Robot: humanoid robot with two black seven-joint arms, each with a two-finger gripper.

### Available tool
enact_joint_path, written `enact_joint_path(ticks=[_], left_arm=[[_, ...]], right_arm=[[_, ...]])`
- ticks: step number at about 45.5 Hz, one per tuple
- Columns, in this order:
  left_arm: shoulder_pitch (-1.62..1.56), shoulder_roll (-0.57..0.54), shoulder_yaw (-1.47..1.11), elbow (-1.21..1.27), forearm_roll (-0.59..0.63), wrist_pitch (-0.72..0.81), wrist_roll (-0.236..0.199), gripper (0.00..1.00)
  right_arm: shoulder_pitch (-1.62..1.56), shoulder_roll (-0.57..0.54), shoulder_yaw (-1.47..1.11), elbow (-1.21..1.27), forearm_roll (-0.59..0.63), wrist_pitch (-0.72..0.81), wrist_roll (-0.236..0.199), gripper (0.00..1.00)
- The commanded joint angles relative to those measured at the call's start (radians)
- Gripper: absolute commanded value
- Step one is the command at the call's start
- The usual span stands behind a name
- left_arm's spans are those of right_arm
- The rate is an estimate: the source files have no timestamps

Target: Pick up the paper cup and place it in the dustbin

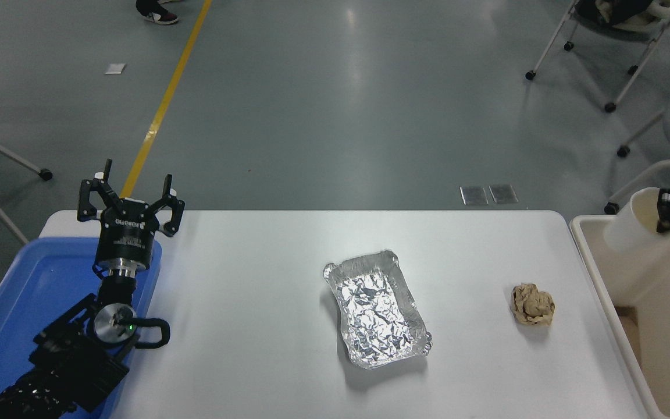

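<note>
The small white paper cup (633,220) hangs tilted at the far right, over the back part of the beige dustbin (601,286), which stands against the table's right edge. My right gripper (667,213) comes in from the right edge and is shut on the cup's rim, holding it above the bin's opening. Most of the right arm is out of view. My left gripper (129,198) is parked at the lower left with its fingers spread open and empty.
A blue plastic tray (32,291) lies under the left arm. A crinkled silver foil tray (377,308) sits mid-table. A crumpled brown paper ball (533,304) lies right of it. Chairs stand on the floor beyond the table.
</note>
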Motion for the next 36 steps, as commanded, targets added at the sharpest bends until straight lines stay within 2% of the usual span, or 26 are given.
enact_joint_path(ticks=[1,8,13,14,16,18,30,36], left_arm=[[0.000,0.000,0.001,0.000,0.000,0.000,-0.001,0.99],[0.000,0.000,0.000,0.000,0.000,0.000,0.000,0.99],[0.002,0.000,0.000,0.000,0.000,0.000,-0.001,0.99],[0.002,0.000,0.000,0.000,0.000,0.000,-0.001,0.99],[0.002,0.000,0.000,0.000,0.000,0.000,-0.001,0.99],[0.002,0.000,0.001,0.000,0.000,0.000,0.000,0.99],[0.002,0.000,0.000,0.000,0.000,0.000,0.000,0.99],[0.002,0.000,0.001,0.000,0.000,0.000,0.000,0.99]], right_arm=[[-0.337,0.182,0.007,-0.317,0.097,-0.204,-0.054,0.00],[-0.420,0.234,0.006,-0.368,0.212,-0.227,-0.102,0.00],[-0.443,0.234,0.007,-0.365,0.217,-0.227,-0.103,0.00],[-0.444,0.234,0.007,-0.363,0.218,-0.227,-0.103,0.11],[-0.446,0.233,0.007,-0.357,0.218,-0.224,-0.102,0.45],[-0.444,0.233,0.007,-0.353,0.220,-0.222,-0.102,0.98],[-0.412,0.225,0.007,-0.328,0.313,-0.210,-0.102,1.00],[-0.285,0.156,0.009,-0.148,0.315,-0.210,-0.099,1.00]])
